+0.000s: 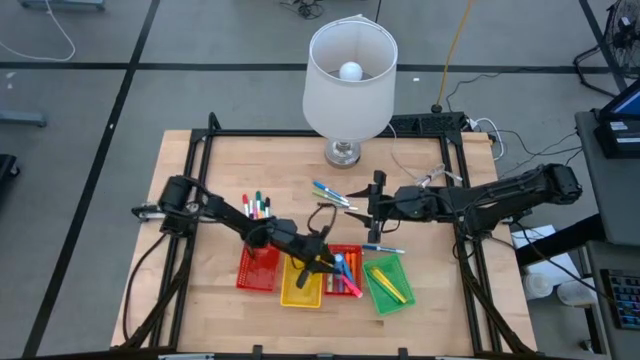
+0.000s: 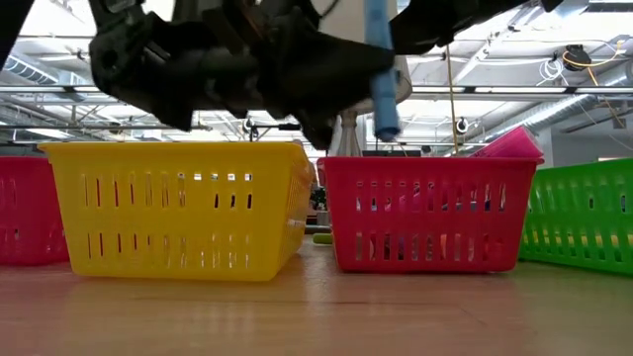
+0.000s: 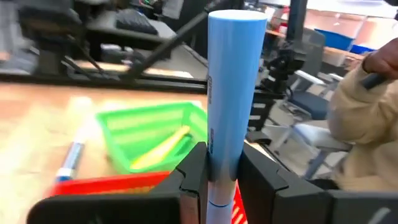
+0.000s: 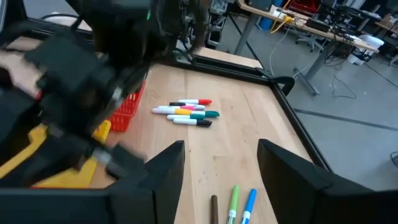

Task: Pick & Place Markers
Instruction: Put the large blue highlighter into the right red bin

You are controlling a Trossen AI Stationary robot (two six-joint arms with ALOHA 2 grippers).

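Observation:
My left gripper (image 1: 322, 262) hovers over the yellow tray (image 1: 302, 285) and the middle red tray (image 1: 348, 262), shut on a light blue marker (image 3: 233, 81). In the low view that marker (image 2: 381, 79) stands upright above the red tray (image 2: 425, 213). My right gripper (image 1: 372, 205) hangs open above the table's middle with nothing between its fingers (image 4: 166, 171). Loose markers lie flat on the wood: one cluster (image 1: 255, 207) at the left, another (image 1: 330, 192) near the lamp, and one (image 1: 385, 248) beside the green tray (image 1: 388, 283). My left gripper pinches the blue marker between its two fingers (image 3: 193, 171), low on its barrel (image 3: 219, 158) near a white band. The fingers come level and lie across the marker. It stands upright and lifted clear, its lower end (image 2: 386, 131) just above the red tray's rim.
Four mesh trays stand in a row near the front edge; a red one (image 1: 258, 268) is at the left. The green tray (image 3: 155, 140) holds a yellow marker, and the middle red tray holds pink and blue ones. A white lamp (image 1: 348, 85) stands at the far edge. A person sits beyond the table.

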